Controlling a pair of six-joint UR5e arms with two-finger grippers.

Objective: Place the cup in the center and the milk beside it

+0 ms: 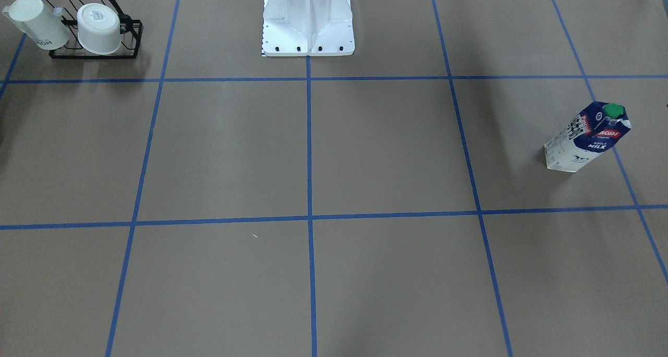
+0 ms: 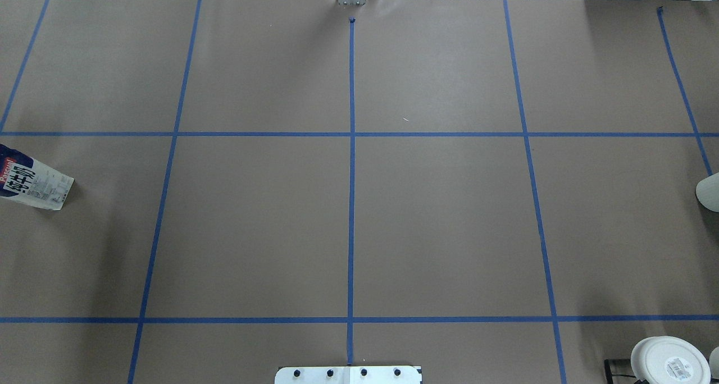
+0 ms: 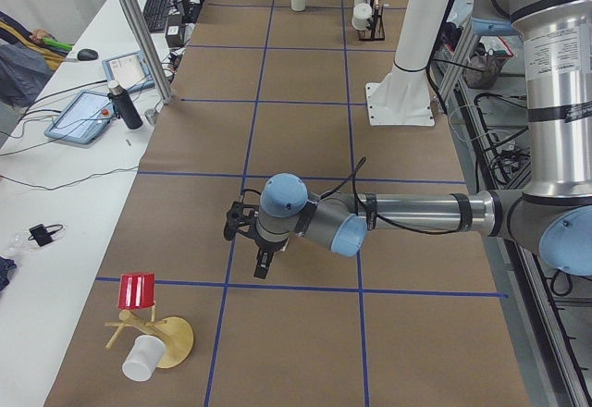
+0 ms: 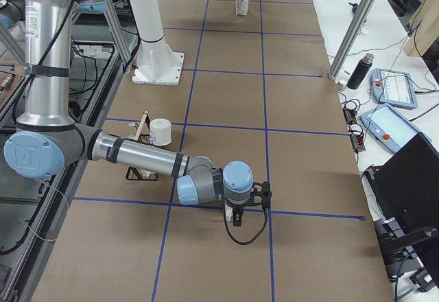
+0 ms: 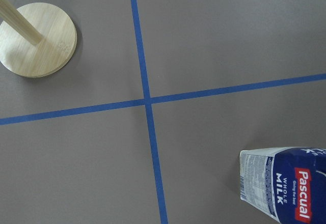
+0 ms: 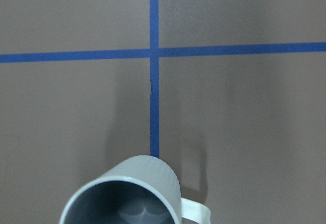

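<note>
The milk, a blue and white carton with a green cap, stands on the table's left part. It also shows at the overhead view's left edge and low right in the left wrist view. My left gripper hovers near it; it is open. The cup, white with a grey inside and its handle to the right, stands upright at the bottom of the right wrist view and at the overhead view's right edge. My right gripper hovers by it; it is open.
A black wire rack by the robot's right holds a lettered mug and a wider cup. A wooden stand with a red cup and a white cup sits at the table's left end. The white robot base is at the middle.
</note>
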